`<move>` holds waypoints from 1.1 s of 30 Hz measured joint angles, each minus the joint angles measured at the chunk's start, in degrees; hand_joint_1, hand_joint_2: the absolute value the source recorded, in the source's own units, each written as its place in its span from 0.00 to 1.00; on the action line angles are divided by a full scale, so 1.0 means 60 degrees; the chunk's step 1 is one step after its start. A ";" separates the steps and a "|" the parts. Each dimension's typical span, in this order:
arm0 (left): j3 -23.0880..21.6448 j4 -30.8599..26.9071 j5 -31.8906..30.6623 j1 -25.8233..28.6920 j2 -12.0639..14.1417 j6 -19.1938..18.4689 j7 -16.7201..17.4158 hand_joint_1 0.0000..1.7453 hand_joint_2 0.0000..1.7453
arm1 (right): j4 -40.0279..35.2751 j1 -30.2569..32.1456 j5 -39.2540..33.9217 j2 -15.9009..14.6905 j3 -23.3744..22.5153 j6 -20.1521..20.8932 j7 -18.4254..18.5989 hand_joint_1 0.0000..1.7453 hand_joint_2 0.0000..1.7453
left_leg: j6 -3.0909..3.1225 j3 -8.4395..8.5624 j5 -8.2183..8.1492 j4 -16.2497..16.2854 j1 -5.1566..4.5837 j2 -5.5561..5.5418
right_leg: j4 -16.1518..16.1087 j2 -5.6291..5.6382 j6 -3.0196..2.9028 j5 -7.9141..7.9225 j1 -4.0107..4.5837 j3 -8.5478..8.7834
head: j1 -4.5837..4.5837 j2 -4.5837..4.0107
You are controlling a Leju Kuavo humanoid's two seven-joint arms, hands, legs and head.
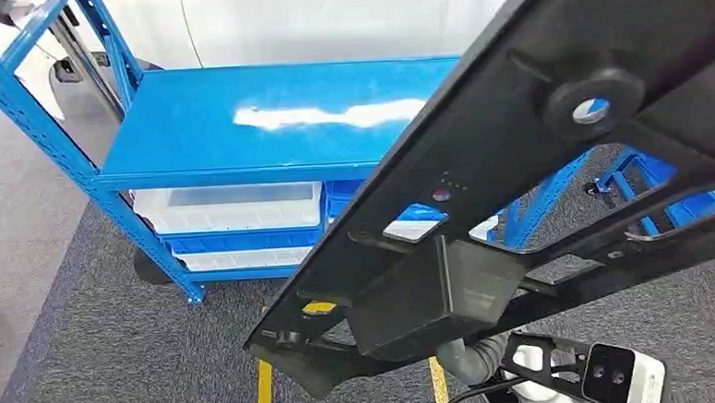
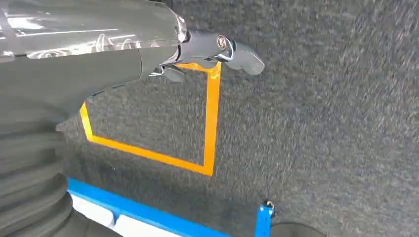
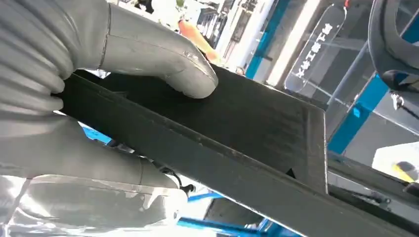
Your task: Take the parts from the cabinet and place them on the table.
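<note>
**Black part in hand, carry step under way**

Across the right and centre of the head frame, a long black frame part (image 1: 518, 156) with cut-outs and a round boss is running diagonally from lower centre to upper right, close under the camera. In the right wrist view the right hand (image 3: 84, 98) is clamping it, the thick grey thumb (image 3: 183, 69) pressing on its flat face. Behind it, in the upper left of the head frame, the blue shelving unit (image 1: 266, 114) is showing a bare top shelf, with white bins (image 1: 229, 206) below it. The left hand (image 2: 212, 52) is hanging over grey carpet and orange floor tape (image 2: 212, 123), holding nothing, fingers loosely apart. The part seems already taken; the next move likely calls for carrying it level to the table without clipping the uprights.
</note>
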 joint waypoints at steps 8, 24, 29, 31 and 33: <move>-0.0066 0.0000 0.0000 -0.0002 0.0044 -0.0007 -0.0094 0.00 1.00 | -0.0274 0.0126 0.0186 0.0047 -0.0204 -0.0029 0.0000 1.00 1.00 | -0.0403 -0.0463 0.0110 0.0366 0.0040 -0.0069 | -0.2327 -0.0039 -0.0518 0.0003 0.0042 0.1234 | 0.0000 0.0000; -0.0109 0.0000 0.0000 -0.0020 0.0102 0.0033 0.0014 0.00 1.00 | -0.0448 0.0134 0.0014 0.0146 -0.0335 0.0095 0.0000 1.00 1.00 | 0.0001 0.1100 -0.0742 -0.0203 0.0037 -0.0021 | -0.1665 -0.0020 -0.0146 0.0461 0.0124 -0.0168 | 0.0004 0.0000; -0.0109 0.0000 0.0000 -0.0002 0.0106 0.0022 0.0015 0.00 1.00 | -0.0452 0.0151 0.0022 0.0146 -0.0386 0.0018 0.0000 1.00 1.00 | 0.0061 0.0816 -0.0584 -0.0095 -0.0035 -0.0017 | 0.0589 -0.0020 -0.0062 -0.0428 0.0092 -0.0932 | 0.0004 0.0000; -0.0109 0.0000 0.0000 -0.0010 0.0106 0.0022 0.0015 0.00 1.00 | -0.0463 0.0147 0.0022 0.0146 -0.0405 -0.0004 0.0000 1.00 1.00 | 0.0051 0.0804 -0.0592 -0.0035 -0.0060 -0.0036 | -0.0930 -0.0016 -0.0173 0.0336 0.0109 -0.0026 | 0.0004 0.0000; -0.0109 0.0000 0.0000 -0.0023 0.0095 0.0015 0.0018 0.00 1.00 | -0.0507 0.0137 0.0022 0.0149 -0.0416 -0.0007 0.0003 1.00 1.00 | 0.0004 0.0750 -0.0609 0.0004 -0.0132 -0.0045 | -0.2008 -0.0008 -0.0324 0.0476 0.0190 0.0559 | 0.0004 0.0000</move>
